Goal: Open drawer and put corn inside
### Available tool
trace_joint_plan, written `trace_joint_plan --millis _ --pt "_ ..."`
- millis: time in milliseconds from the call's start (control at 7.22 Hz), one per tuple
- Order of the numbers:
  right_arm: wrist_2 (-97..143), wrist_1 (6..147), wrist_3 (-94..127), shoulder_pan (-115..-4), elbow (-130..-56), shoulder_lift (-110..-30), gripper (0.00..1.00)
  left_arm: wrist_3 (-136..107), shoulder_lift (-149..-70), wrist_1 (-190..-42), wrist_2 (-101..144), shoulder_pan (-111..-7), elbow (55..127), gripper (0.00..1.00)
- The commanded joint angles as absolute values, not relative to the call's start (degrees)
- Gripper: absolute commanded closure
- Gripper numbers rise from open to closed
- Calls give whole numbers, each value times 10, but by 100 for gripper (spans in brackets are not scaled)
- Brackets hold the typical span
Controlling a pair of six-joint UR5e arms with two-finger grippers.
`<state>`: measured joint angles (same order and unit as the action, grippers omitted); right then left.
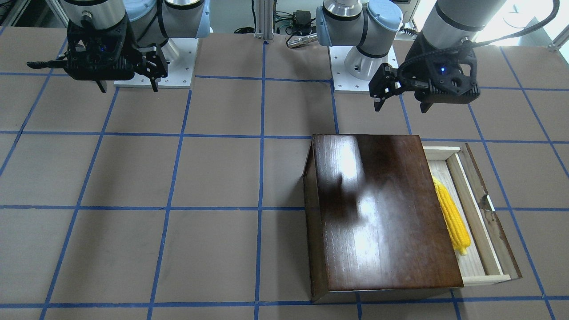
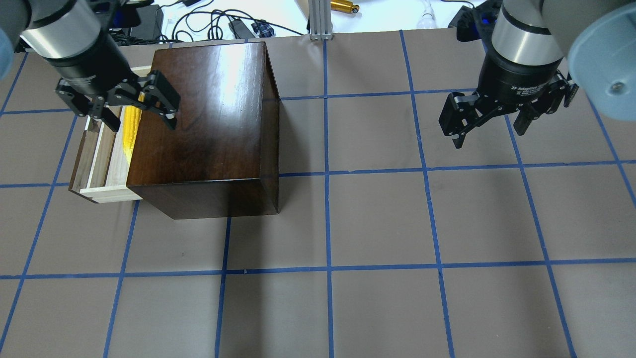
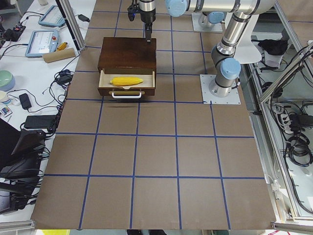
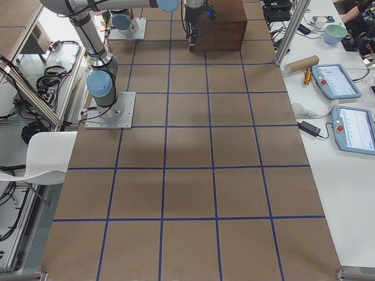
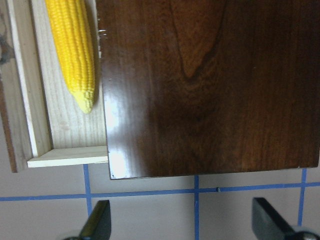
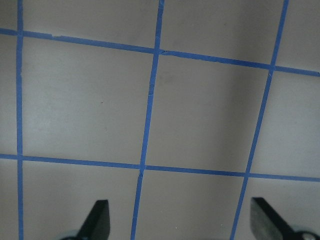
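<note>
Corn [image 1: 451, 218] is lying in the open drawer [image 1: 473, 213], and your left hand [image 2: 141, 124] and right hand [image 2: 489, 136] are both spread wide and empty, so just lift the left straight up clear of the box [image 2: 208, 124].

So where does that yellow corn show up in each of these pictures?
Front-facing: corn at right, lying in the open drawer beside the dark box.
Overhead: corn is a yellow strip at upper left, along the box's left edge.
Left side: corn upper left, in the drawer.
Right side: not visible; only the box shows, at top.
Left wrist: corn in the top left corner.
Right wrist: not in it.
Shared landmark: the dark box.
</note>
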<state>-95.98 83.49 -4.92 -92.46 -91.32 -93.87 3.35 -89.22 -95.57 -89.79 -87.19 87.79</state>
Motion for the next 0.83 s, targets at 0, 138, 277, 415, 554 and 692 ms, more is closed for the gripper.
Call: trace_joint_plan --millis 0,138,277,415,554,692 --pt "-960 835 -49 -925 -913 -939 0 21 -893 -955 -896 -883 876 0" --pt "-960 834 -49 -925 -913 -939 0 24 -891 -954 -896 -882 875 0" --pt "-960 834 -49 -925 -913 -939 0 25 -891 -954 -896 -880 875 0" --pt "-960 835 -49 -925 -913 -939 0 25 -889 -954 -896 -879 875 0" --pt "-960 834 -49 -925 -913 -939 0 26 -887 -954 -895 -878 875 0" --pt "-960 834 -49 -925 -913 -939 0 26 -887 -954 -895 -879 875 0"
